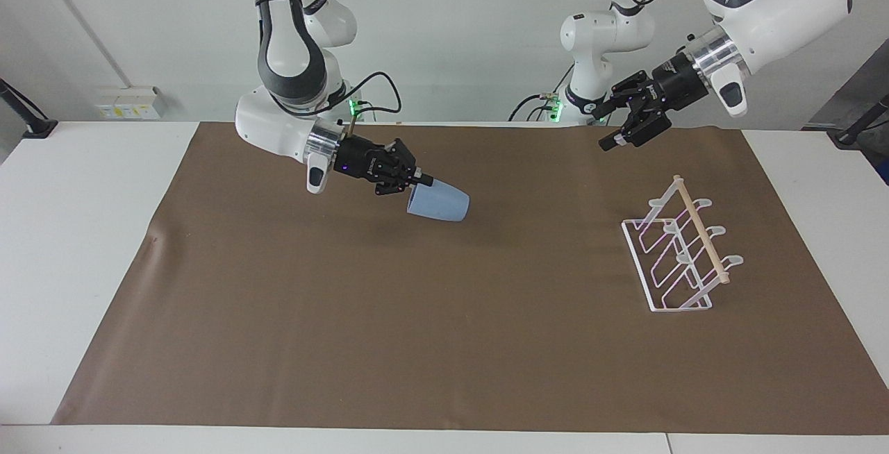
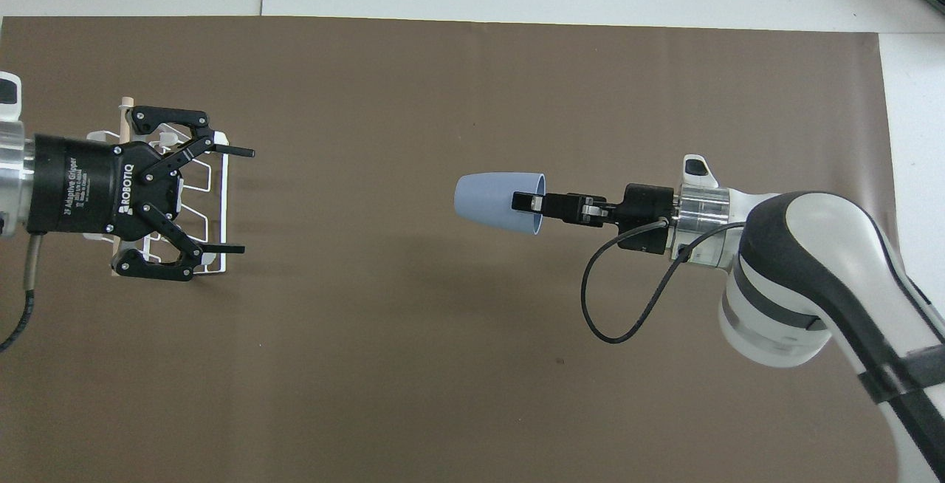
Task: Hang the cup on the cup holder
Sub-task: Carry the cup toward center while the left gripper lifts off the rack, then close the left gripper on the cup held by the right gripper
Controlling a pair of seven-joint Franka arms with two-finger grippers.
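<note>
The light-blue cup (image 1: pixel 439 203) (image 2: pixel 491 201) hangs on its side over the middle of the brown mat, its base pointing toward the left arm's end of the table. My right gripper (image 1: pixel 420 185) (image 2: pixel 528 202) is shut on the cup's rim, one finger inside the mouth. The white wire cup holder (image 1: pixel 684 246) with its wooden dowel stands on the mat at the left arm's end. My left gripper (image 1: pixel 605 129) (image 2: pixel 238 200) hovers open and empty above the holder, pointing toward the cup. From overhead it covers most of the cup holder (image 2: pixel 221 173).
A brown mat (image 1: pixel 444 343) covers most of the white table (image 1: pixel 76 232). The right arm's black cable (image 2: pixel 627 306) loops loosely below its wrist. Nothing else lies on the mat between the cup and the holder.
</note>
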